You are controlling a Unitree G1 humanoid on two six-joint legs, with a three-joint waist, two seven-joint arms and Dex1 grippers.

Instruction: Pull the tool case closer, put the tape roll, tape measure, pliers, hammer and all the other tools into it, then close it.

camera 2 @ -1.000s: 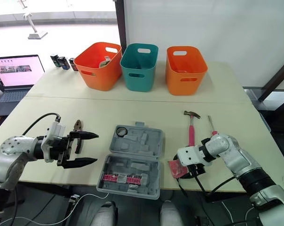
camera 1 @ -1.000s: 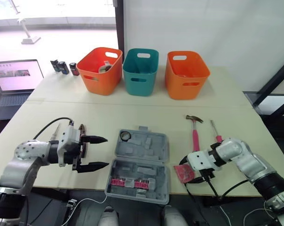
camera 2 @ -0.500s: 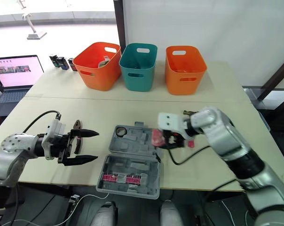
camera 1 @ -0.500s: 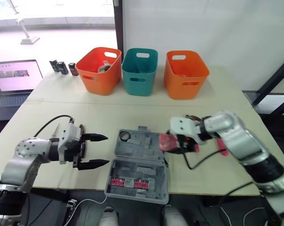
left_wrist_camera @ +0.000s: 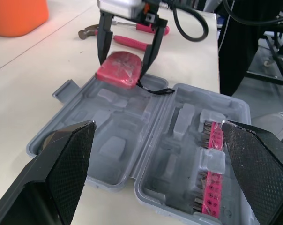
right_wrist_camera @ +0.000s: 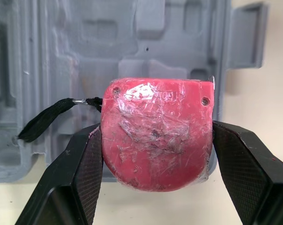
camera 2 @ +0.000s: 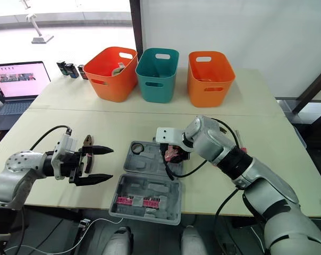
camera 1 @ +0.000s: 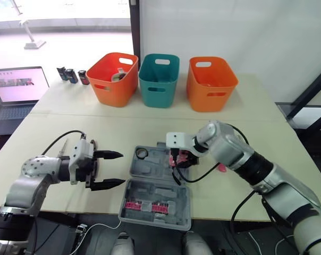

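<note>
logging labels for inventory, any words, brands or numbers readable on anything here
None can be read.
Red tape measure, wrapped in clear film: marks on its face, too blurred.
Open laptop's screen: too small.
Three small dark objects near the laptop: any print too small.

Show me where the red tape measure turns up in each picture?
Left eye view: tape measure mid-picture, in the right gripper, over the case's right side.
Right eye view: same spot, slightly left of centre.
Left wrist view: at the case's far rim, between two black fingers.
Right wrist view: clamped between the fingers.
Shared landmark: the open grey tool case.
</note>
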